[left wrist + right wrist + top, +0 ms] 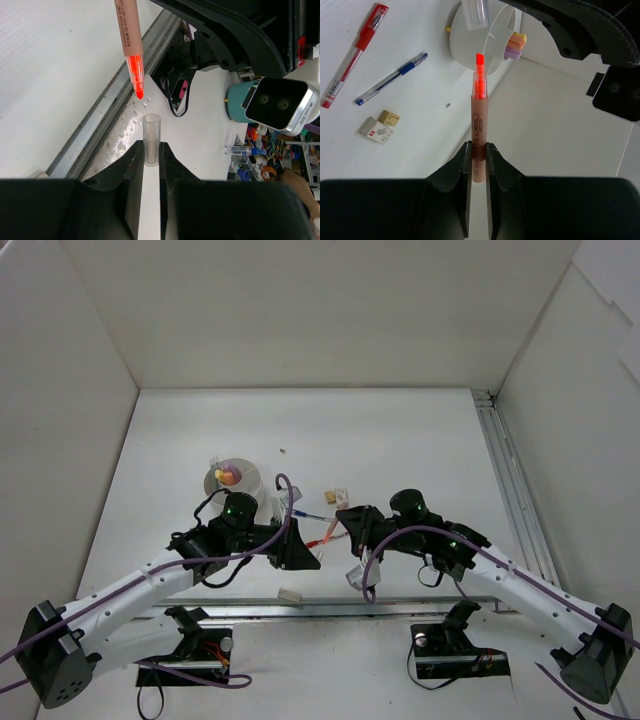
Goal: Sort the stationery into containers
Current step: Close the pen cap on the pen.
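Observation:
My right gripper (477,150) is shut on the barrel of an orange marker (479,120), whose bare orange tip points away from it. My left gripper (151,150) is shut on the marker's clear cap (151,137), a short gap from the tip of the marker (135,75). From above, the two grippers (303,552) (350,528) face each other with the marker (324,538) between them. The white divided cup (232,480) stands behind the left gripper with yellow and purple markers (516,44) inside. A red pen (352,55), a blue pen (392,80) and cream erasers (380,127) lie on the table.
Another eraser (290,595) lies near the front rail (330,612). A metal rail (510,490) runs along the right side. White walls enclose the table on three sides.

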You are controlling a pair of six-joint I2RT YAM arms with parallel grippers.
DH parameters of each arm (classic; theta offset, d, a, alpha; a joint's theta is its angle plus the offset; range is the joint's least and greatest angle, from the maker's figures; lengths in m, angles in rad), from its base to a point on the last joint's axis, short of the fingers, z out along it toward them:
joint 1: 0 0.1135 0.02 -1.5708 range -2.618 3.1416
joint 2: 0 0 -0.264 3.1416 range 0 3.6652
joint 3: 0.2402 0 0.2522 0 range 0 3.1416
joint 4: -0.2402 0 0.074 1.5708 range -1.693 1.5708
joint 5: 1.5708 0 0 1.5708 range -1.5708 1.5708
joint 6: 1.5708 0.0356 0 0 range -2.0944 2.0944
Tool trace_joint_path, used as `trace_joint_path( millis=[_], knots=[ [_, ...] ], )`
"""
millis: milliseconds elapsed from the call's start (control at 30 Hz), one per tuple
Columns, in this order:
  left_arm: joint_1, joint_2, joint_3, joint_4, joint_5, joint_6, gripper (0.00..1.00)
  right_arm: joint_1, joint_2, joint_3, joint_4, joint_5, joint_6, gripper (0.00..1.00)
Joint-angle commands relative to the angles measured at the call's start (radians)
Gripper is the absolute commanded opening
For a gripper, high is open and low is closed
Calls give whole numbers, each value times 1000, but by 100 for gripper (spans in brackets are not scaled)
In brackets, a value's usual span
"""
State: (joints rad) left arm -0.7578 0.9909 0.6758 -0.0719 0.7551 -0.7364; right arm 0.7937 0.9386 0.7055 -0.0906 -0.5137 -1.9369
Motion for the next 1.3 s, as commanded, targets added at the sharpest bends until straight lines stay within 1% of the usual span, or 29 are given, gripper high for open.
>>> trace_joint_path(
  millis=[0,167,267,633,900,1100,1133,1267],
  knots=[
    [6,-12,27,60,9,-1,0,7,-23,42,25,11,12,0],
    [6,-6,30,58,13,2,0,9,-38,42,-3,-26,-5,0],
    [6,-11,28,61,12,2,0,9,-35,45,-15,-22,-5,0],
    [6,14,33,63,27,2,0,6,-20,46,-20,-80,6,0],
    [6,41,50,64,49,12,0,12,-17,48,-20,-82,16,0],
    [6,26,47,64,41,12,0,12,-4,49,-23,-68,21,0],
    [6,26,44,92,41,12,0,12,2,51,-21,-68,21,0],
    [6,31,42,101,47,14,0,12,-1,48,-24,-92,30,0]
  ],
)
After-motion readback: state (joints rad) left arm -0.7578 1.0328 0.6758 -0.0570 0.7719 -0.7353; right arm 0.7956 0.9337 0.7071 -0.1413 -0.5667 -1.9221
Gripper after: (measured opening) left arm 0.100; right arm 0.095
